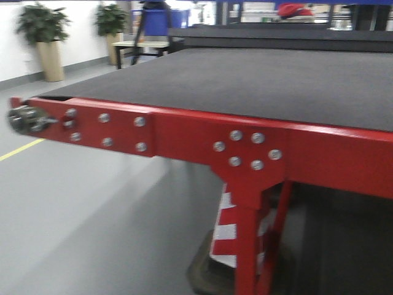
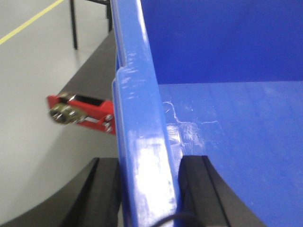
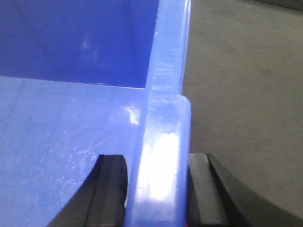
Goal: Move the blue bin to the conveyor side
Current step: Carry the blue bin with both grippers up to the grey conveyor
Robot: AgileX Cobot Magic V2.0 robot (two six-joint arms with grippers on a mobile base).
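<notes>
- Grasp: the left fingers [image 2: 196, 189] are clamped on the left wall of the blue bin [image 2: 142, 118], one black pad inside and one outside. The right fingers [image 3: 111, 189] pinch the opposite wall in the same way.
- Position: the bin hangs between the two arms at the near end of the conveyor [image 1: 258, 80]. Dark belt shows beside both walls, but whether the bin's base touches the belt cannot be told.
- Risk, slip: the walls are smooth, glossy plastic and each pad covers only a narrow strip under the rim. A jerk or an uneven pull could probably let a wall slide out of the pads.
- Risk, tilt: if one arm leads the other, the rigid crate could likely twist and lever open one grip.
- Risk, collision: a low base might catch the red front edge [image 1: 184, 132] or the protruding metal shaft end [image 1: 24, 118] at its corner.
- Materials: the bin is bright-blue moulded plastic, scuffed white on the floor inside, with a thick rounded rim.
- Materials: the belt is matt dark grey with a fine weave, likely grippy, and its frame is red painted steel studded with bolts.
</notes>
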